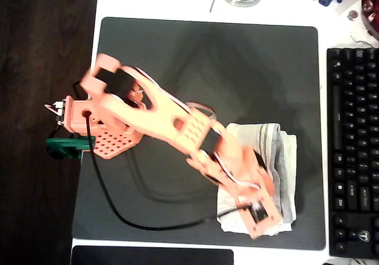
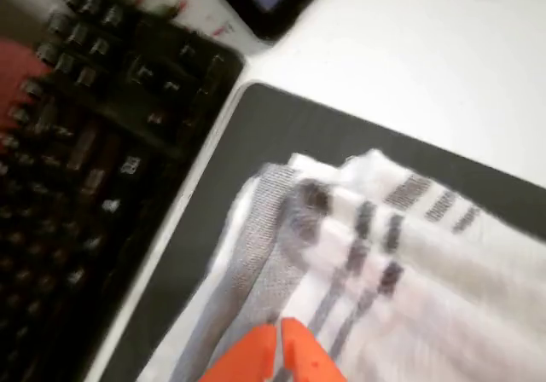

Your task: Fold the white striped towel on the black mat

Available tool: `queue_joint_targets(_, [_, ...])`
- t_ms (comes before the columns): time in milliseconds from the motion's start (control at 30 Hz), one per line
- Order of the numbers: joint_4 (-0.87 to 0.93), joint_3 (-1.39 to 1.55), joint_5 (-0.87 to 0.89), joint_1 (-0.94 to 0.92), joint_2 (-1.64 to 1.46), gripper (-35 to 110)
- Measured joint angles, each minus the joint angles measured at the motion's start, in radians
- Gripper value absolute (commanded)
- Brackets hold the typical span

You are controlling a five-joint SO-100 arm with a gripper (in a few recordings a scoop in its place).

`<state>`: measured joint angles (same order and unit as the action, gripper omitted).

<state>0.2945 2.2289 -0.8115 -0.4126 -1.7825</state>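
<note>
A: How is the white striped towel (image 1: 278,158) seen from overhead?

B: It is seen bunched into a folded, layered heap rather than spread flat. Cream-white cloth is shown, with a band of grey stripes along its upper part and a greyer layer down its right side. Much of its left and lower part is covered by the orange arm (image 1: 177,123).

A: And where is it placed?

B: It is laid on the black mat (image 1: 207,58), in the mat's lower right quarter, close to the mat's right edge and just short of its bottom edge. The black keyboard (image 1: 354,152) is found beyond the mat's right edge, apart from the towel.

A: What is shown by the wrist view?

B: The towel (image 2: 375,245) is blurred there, yet groups of narrow dark grey stripes are made out across wrinkled white folds, with a wider woven grey strip along the edge nearest the keyboard (image 2: 94,160). The mat (image 2: 281,130) is seen beneath it.

A: How is the gripper (image 2: 278,352) held?

B: The two orange fingertips (image 2: 256,356) are pressed almost together at the bottom edge, over the cloth. Whether cloth is pinched between them cannot be told.
</note>
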Motion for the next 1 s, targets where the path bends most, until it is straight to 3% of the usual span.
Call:
queue_joint_targets(167, [0.064, 0.092, 0.049, 0.135, -0.224, 1])
queue_joint_targets(433, [0.052, 0.123, 0.106, 0.325, -0.19, 1])
queue_joint_targets(800, [-0.046, 0.064, 0.071, 0.354, 0.098, 0])
queue_joint_targets(1000, [-0.057, 0.074, 0.037, 0.347, 0.1, 1])
